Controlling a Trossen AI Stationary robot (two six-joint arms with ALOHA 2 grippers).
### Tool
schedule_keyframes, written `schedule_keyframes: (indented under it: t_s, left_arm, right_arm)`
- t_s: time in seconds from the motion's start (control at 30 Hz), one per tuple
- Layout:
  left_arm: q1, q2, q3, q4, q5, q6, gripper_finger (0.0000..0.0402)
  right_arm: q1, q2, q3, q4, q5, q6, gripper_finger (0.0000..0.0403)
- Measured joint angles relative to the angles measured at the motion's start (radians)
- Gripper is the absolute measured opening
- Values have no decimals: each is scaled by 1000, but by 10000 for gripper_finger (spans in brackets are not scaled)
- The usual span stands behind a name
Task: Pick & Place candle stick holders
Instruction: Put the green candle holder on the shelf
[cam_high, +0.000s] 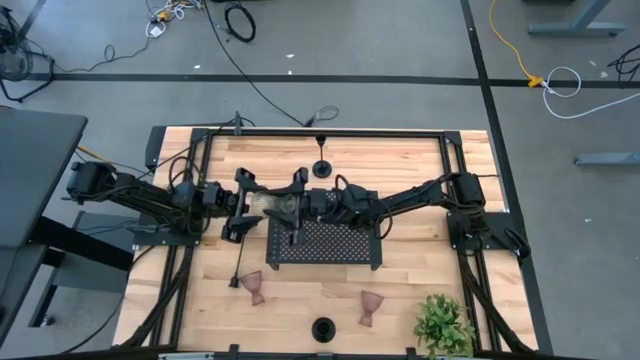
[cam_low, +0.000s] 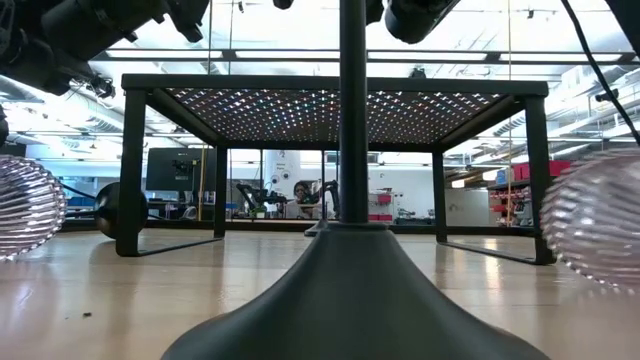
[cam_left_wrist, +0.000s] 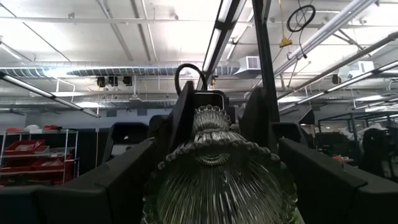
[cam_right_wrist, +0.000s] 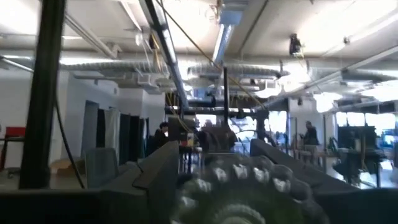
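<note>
A pale green ribbed glass holder lies level in the air between my two grippers, above the far left corner of the black perforated tray. My left gripper is shut on its left end, and my right gripper is closing on its right end. Two pinkish-brown glass holders lie on their sides near the front. One black holder stands at the far side and one at the near edge. A third black holder lies on the table at the left. My left gripper pinches the holder's wide ribbed cup end between its two fingers. It comes level from the table's left, and the fingers lie along the holder. The holder is lifted clear and lies on its side. My right gripper is closing on the holder's other cup end with its two fingers. It comes level from the table's right. In the left wrist view its fingers flank that far end.
The tray stands on thin legs over the table's middle. A small leafy plant is at the near right corner. The near black holder's stem fills the middle of the low view.
</note>
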Motion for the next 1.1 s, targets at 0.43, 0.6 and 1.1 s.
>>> schedule_keyframes:
  t_s: [0.43, 0.6, 1.1]
  left_arm:
    - [0, 0, -1, 4, 10, 5, 317]
    - [0, 0, -1, -2, 6, 2, 317]
    - [0, -4, -5, -73, 17, 1, 273]
  right_arm:
    - [3, -6, 7, -29, 15, -24, 146]
    - [6, -52, 7, -162, 59, -38, 145]
    - [52, -206, 5, -701, 332, -23, 145]
